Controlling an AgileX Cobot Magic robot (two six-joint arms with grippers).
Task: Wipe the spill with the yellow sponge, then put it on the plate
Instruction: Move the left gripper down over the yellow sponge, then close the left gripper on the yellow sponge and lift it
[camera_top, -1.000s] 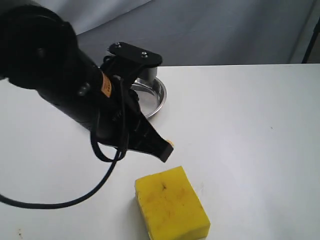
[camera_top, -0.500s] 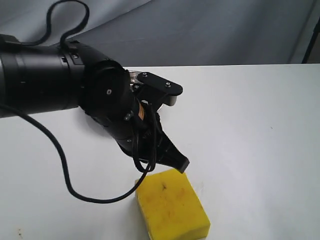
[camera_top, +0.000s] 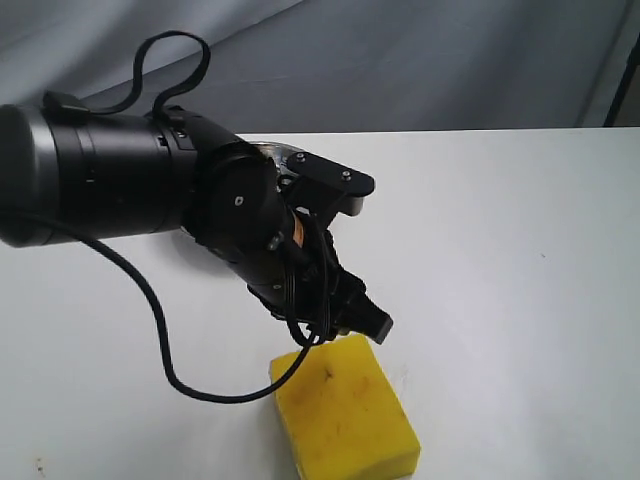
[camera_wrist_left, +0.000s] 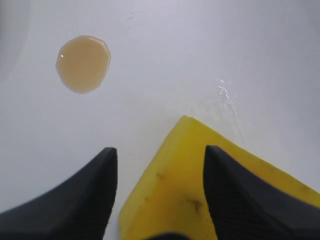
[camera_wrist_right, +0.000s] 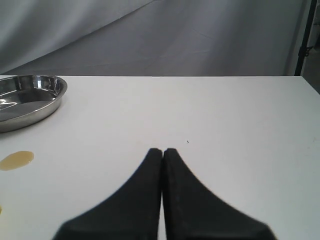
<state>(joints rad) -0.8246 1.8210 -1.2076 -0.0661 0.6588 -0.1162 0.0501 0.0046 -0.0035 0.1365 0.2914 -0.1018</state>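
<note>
The left claw hung open over a corner of the yellow sponge, which lay on the tabletop near the amber spill. I'd say the pick-up was only beginning. It would need to centre, drop and close, while the right claw sat pressed shut.

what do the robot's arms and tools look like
Left arm: thick glossy black cylinder, loose black cable looping off it, small orange label, flat black screwed bracket. Left tool and right tool: matte black tapered wedge fingers.
</note>
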